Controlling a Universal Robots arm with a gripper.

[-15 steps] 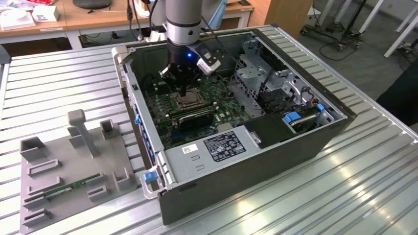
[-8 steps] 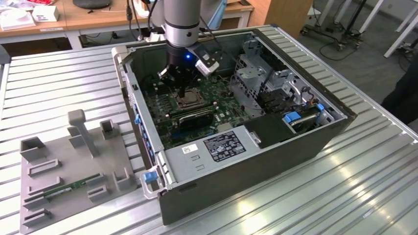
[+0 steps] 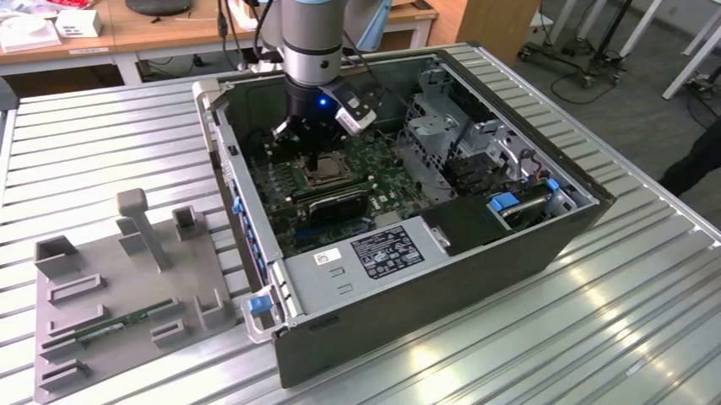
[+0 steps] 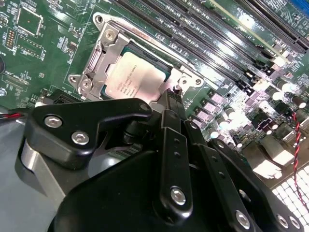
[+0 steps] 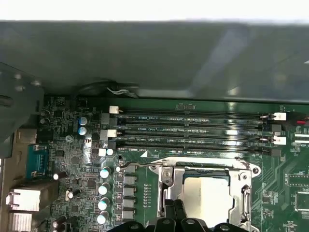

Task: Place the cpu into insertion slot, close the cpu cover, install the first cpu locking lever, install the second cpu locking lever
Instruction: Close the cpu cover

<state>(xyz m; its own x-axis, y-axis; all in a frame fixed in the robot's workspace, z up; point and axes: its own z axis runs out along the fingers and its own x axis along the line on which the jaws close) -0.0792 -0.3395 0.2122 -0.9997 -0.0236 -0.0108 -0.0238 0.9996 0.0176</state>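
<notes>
The cpu (image 4: 133,77) lies flat in the insertion slot (image 3: 321,171) on the green board, its silvery top showing in both wrist views (image 5: 205,193). The cpu cover (image 4: 104,60) is folded down around it, and its frame (image 5: 174,181) lies level on the socket. A thin wire locking lever (image 5: 145,163) runs along the socket edge next to the memory slots, its bent end sticking out past the corner. My gripper (image 4: 170,99) hangs just above the socket's near edge, shut, with its black fingertips (image 5: 174,209) together at the cover's rim. I see it inside the case in the exterior view (image 3: 299,148).
Long black memory slots (image 5: 193,128) lie beside the socket, and a row of capacitors (image 5: 104,188) stands off one corner. The case wall (image 5: 145,58) rises close behind. A drive cage (image 3: 451,126) and power supply (image 3: 372,253) crowd the case. A grey fixture (image 3: 113,278) holds a memory stick (image 3: 124,322).
</notes>
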